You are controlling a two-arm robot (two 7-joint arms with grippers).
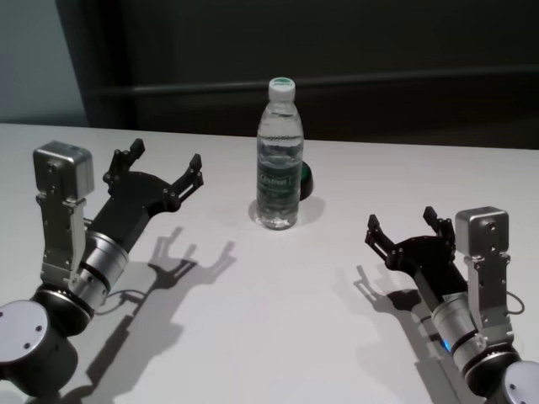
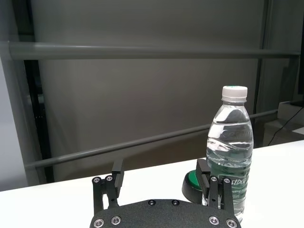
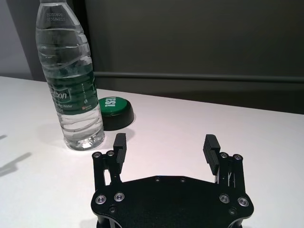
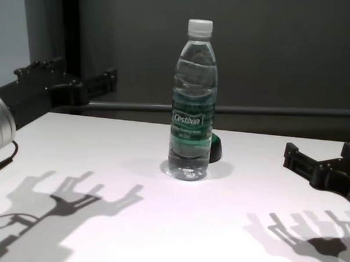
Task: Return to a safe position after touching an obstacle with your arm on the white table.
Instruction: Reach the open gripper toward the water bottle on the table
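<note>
**Four cameras, one shared bottle**

The head view looks down and forward over the table (image 1: 253,320). The chest view sits lower, but still above the tabletop. Each wrist view looks out along its own end effector, close above the surface. All four share the upright bottle (image 1: 279,156) and the dark wall behind.

Left tool (image 1: 164,166) and right tool (image 1: 401,223) hover, fingers spread.
</note>
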